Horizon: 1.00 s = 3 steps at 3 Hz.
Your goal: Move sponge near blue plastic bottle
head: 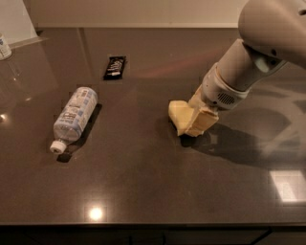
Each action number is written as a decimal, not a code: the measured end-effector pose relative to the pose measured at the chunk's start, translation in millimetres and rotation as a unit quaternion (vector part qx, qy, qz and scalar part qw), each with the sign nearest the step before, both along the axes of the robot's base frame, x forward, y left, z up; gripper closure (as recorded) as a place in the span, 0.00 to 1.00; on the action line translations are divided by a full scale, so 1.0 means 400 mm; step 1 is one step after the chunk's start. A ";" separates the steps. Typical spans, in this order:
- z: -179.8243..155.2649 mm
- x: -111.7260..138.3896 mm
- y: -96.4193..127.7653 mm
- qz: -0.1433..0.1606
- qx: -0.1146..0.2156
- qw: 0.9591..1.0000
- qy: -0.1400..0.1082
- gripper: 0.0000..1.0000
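A dark grey polished stone table (143,182) stretches before me, backed by a plain cream wall (134,12), with a white panel (14,21) at far left. A round glint of lamplight (95,214) sits near its front edge and a pale square reflection (289,185) at right. The tool (201,122) hangs low over the table, right of centre.

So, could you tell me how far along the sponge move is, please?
Done: the gripper looks closed on the sponge. In hand: the carry across; the sponge is mid-counter, well right of the blue plastic bottle, which lies on its side. Left: bring the sponge beside the bottle and let go.
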<state>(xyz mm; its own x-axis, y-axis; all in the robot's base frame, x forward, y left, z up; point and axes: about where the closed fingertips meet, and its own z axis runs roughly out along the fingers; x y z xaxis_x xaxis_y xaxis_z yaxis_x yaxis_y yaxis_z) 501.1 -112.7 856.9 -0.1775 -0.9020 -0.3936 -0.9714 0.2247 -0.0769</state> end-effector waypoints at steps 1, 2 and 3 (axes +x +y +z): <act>0.005 0.023 0.096 0.026 0.014 1.000 0.000 1.00; 0.005 0.034 0.200 0.060 0.026 0.998 -0.002 1.00; 0.006 0.034 0.296 0.095 0.041 0.995 -0.005 1.00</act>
<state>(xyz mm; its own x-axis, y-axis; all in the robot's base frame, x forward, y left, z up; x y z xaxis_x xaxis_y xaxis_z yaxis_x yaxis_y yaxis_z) 514.5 5.6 859.4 -0.0032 -0.8837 -0.4680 -0.9961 0.0440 -0.0762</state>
